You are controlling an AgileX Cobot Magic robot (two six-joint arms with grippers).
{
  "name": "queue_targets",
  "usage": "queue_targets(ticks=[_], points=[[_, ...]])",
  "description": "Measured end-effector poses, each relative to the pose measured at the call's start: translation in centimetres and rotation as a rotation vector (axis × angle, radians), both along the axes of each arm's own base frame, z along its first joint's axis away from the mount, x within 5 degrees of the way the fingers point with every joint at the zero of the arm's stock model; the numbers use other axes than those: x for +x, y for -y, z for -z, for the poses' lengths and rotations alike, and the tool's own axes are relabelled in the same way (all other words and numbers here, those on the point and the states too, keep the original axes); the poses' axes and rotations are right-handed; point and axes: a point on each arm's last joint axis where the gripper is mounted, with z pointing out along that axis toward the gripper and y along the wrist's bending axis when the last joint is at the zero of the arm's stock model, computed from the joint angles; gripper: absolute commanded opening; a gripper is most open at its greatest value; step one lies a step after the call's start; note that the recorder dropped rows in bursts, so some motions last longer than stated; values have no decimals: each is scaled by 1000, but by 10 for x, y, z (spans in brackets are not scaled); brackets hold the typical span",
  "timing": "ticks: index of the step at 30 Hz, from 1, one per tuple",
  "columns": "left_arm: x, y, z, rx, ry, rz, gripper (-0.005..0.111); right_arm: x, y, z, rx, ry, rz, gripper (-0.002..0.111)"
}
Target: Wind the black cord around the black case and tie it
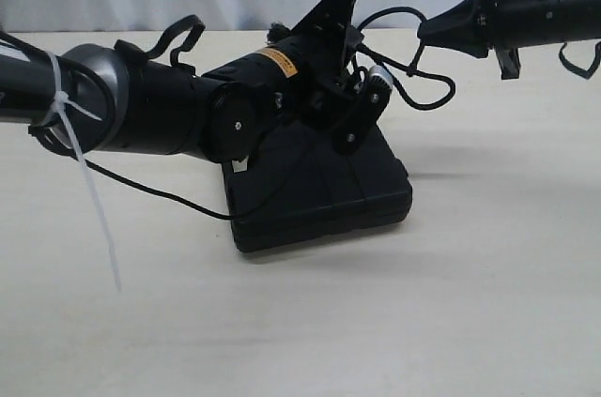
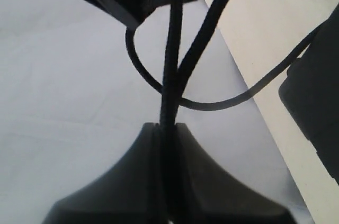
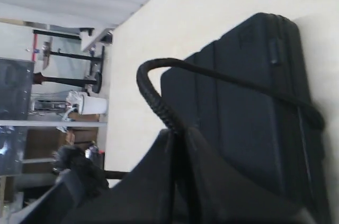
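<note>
Both clamping | left gripper [image 2: 167, 127], right gripper [image 3: 178, 132] | black cord [image 2: 172, 49] between jaws

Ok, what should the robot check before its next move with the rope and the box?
1. Left end effector shut on the black cord: ok.
2. Right end effector shut on the cord: ok.
3. Black case lying flat on the table: ok.
4. Cord crosses over the case: ok.
5. Cord tied off: cannot tell.
</note>
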Motion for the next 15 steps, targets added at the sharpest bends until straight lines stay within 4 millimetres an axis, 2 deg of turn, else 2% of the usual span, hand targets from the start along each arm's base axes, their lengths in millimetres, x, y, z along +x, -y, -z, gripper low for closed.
queue_targets(ticks=[6, 15], points=[[0, 1, -1, 2, 20, 7, 0, 0, 5, -3, -119, -28, -48, 4], [-1, 3, 1, 33, 44, 41, 0, -8, 9, 3, -210, -80, -127, 4]])
